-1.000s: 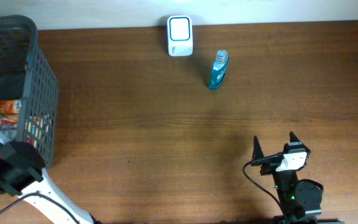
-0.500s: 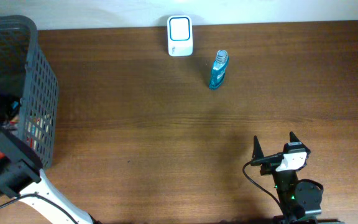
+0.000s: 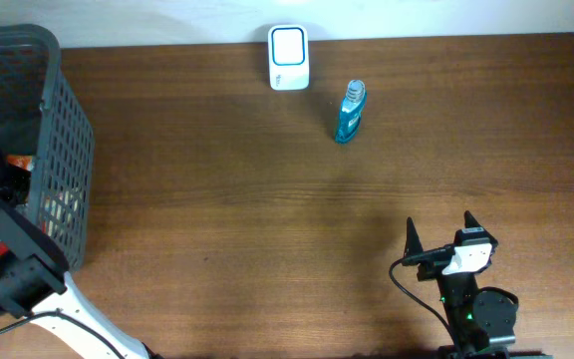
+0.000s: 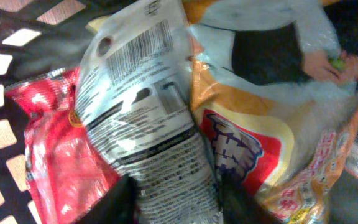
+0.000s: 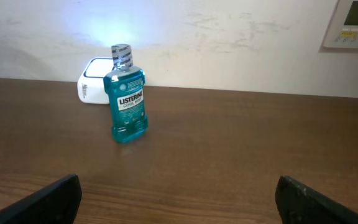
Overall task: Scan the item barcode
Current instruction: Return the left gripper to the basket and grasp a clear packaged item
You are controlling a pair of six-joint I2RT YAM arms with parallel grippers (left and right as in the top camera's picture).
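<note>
Brown bench, basket at left: left fingers pinching silver pouch inside, right fingers spread, facing mouthwash.

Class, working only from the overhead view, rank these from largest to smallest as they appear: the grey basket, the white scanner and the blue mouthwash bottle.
1. The grey basket, by far the largest.
2. The white scanner.
3. The blue mouthwash bottle, about as long as the scanner but narrower, so these last two are close.
</note>
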